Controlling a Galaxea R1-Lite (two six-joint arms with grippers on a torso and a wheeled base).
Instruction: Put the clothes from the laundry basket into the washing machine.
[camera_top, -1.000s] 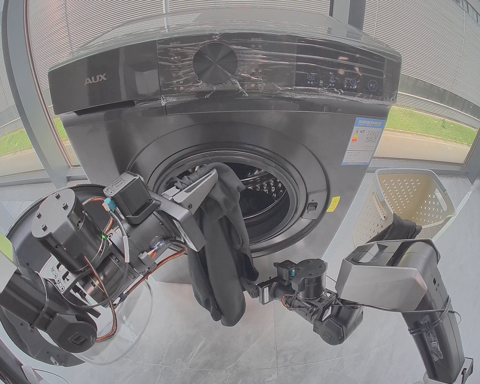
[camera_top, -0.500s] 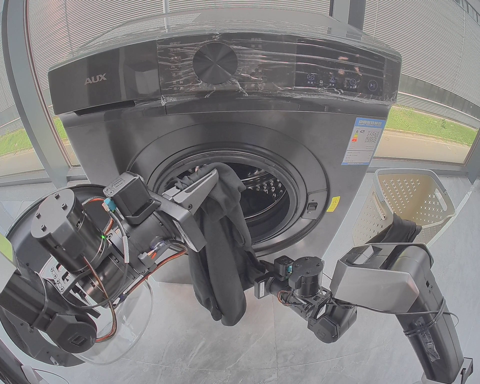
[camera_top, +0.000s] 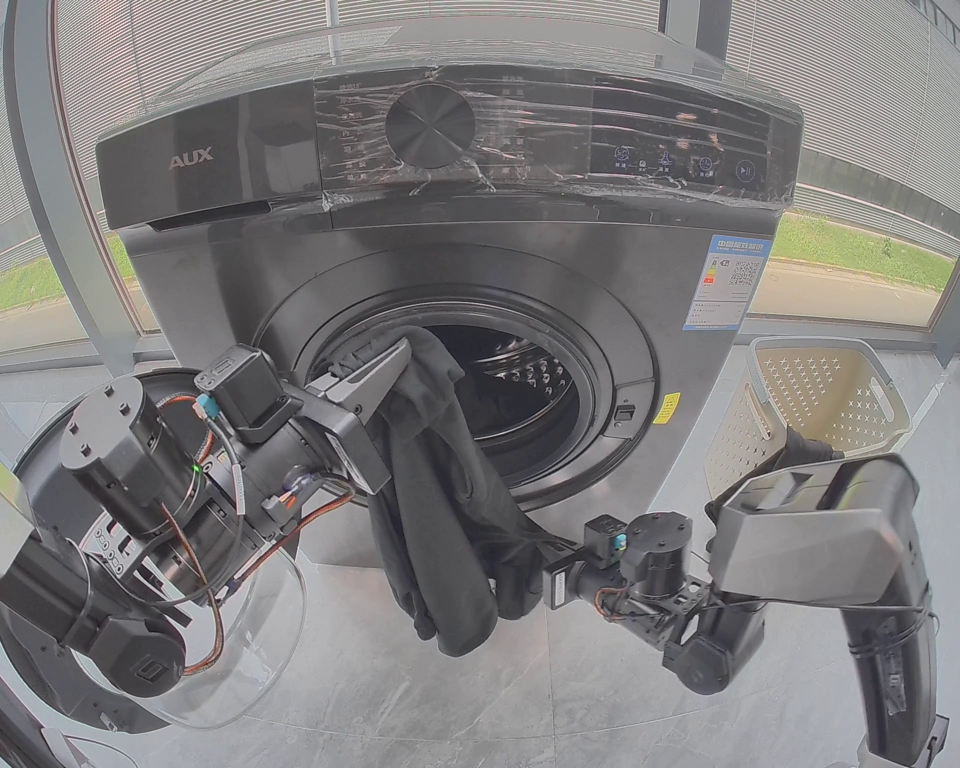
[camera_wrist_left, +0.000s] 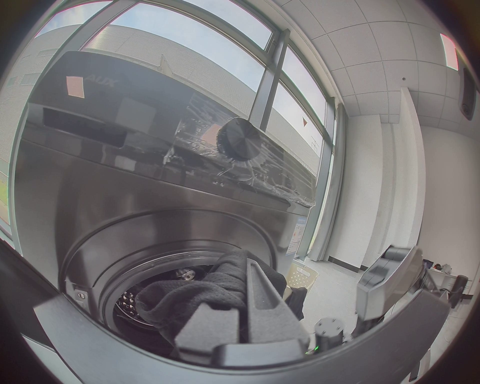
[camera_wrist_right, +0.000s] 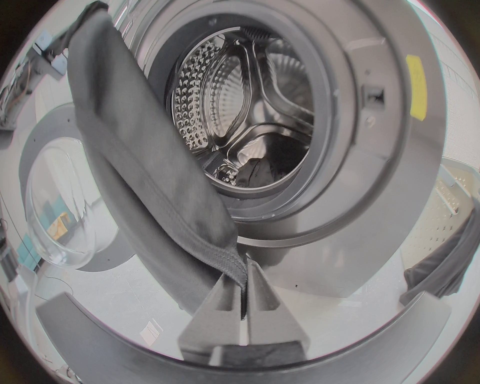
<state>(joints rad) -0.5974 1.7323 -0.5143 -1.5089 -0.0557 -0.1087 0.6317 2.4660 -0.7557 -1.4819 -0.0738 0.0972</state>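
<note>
A dark grey garment (camera_top: 430, 520) hangs in front of the washing machine's (camera_top: 250, 270) open drum (camera_top: 520, 390). My left gripper (camera_top: 385, 365) is shut on the garment's top, level with the left rim of the opening; its fingers (camera_wrist_left: 265, 305) pinch the bunched cloth (camera_wrist_left: 200, 295). Lower down, my right gripper (camera_top: 530, 585) is shut on the garment's lower edge, and its hem (camera_wrist_right: 235, 265) runs between that gripper's (camera_wrist_right: 244, 300) closed fingers. The cream laundry basket (camera_top: 850, 380) stands on the floor to the machine's right, with dark cloth (camera_top: 800, 450) draped over its rim.
The machine's round glass door (camera_top: 230, 640) stands swung open at the lower left, behind my left arm. Another dark item (camera_wrist_right: 257, 172) lies inside the drum. Grey tiled floor (camera_top: 400, 700) lies in front of the machine.
My right gripper went in to the garment's lower part, shut on it and drew it to the right. My left gripper shifted slightly left with the garment's top.
</note>
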